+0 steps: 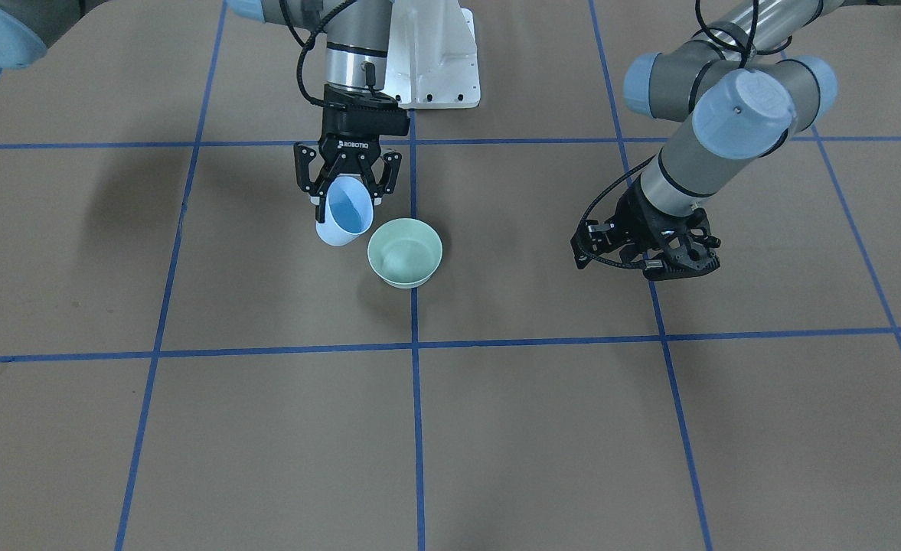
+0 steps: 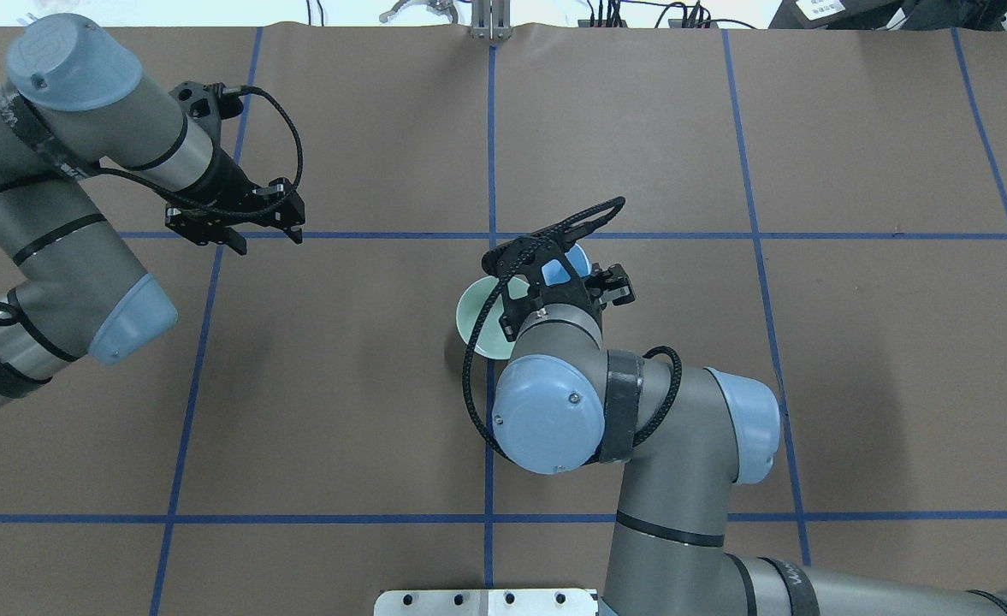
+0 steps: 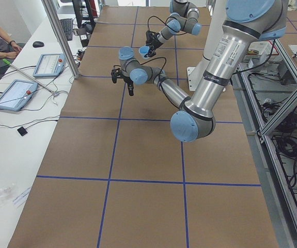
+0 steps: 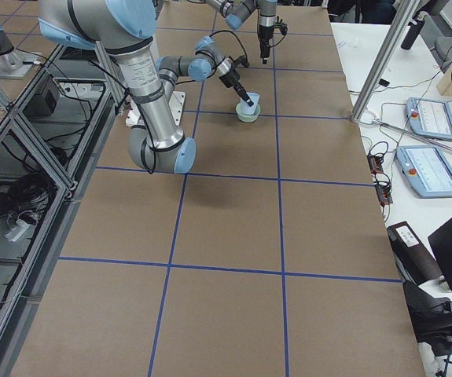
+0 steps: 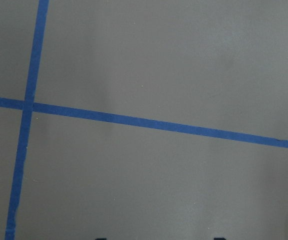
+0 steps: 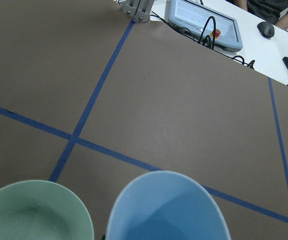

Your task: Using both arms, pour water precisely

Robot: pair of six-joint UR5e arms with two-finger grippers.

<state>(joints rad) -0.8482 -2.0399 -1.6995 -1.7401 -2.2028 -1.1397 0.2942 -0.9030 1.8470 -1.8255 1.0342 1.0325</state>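
Arms (image 2: 666,505): smooth grey jointed tubes

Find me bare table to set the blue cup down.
Widest free patch: everything on the operators' side of the blue tape line past the green bowl. Also bare: the square between bowl and left gripper. Crowded: the blue cup in the right gripper, right beside the bowl.
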